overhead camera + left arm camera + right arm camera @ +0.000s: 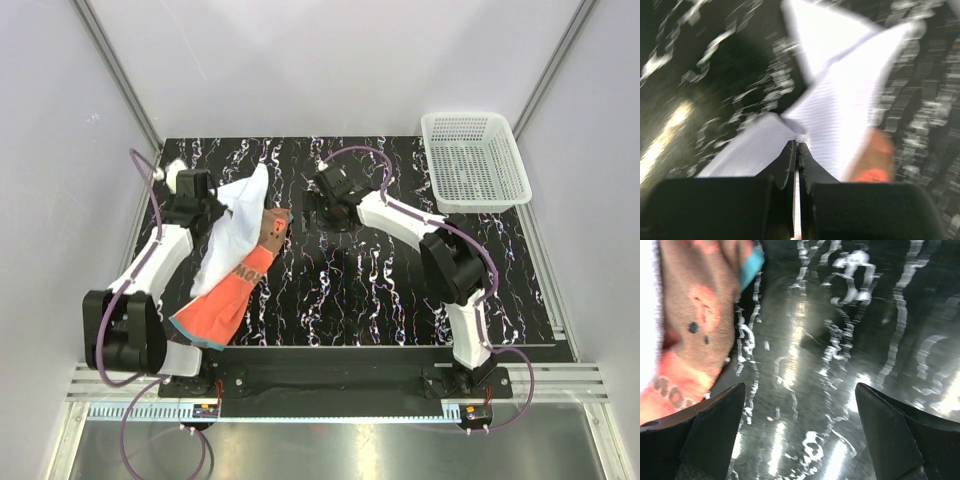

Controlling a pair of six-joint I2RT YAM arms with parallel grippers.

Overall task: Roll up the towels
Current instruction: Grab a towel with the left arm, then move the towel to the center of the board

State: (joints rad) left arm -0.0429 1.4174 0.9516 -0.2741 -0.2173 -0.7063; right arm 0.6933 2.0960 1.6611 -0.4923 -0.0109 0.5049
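Clamped tight in the left gripper (796, 147), by a single fold: the white towel (238, 215), held up off the bench (400, 300) near the far-left corner and hanging in loose, crumpled points. Beneath it and running toward the near-left corner: the orange-red towel (225, 295), stretched out in a long strip, teal edge close to the near edge, brown end toward the middle of the bench. Just beside that brown end, fingers spread wide with nothing between them: the right gripper (800, 390). In the far-right corner, the mesh basket (485, 203).

Neither towel rolled yet, by the look of it.

Risks from here:
- With only one pinch point, likely twisting of the white towel and a bunched landing, poor for rolling.
- Given the apparent overlap of the two cloths, possible snagging and dragging of the orange-red towel.
- With any pull toward the near edge, possible sliding of that strip off the bench.
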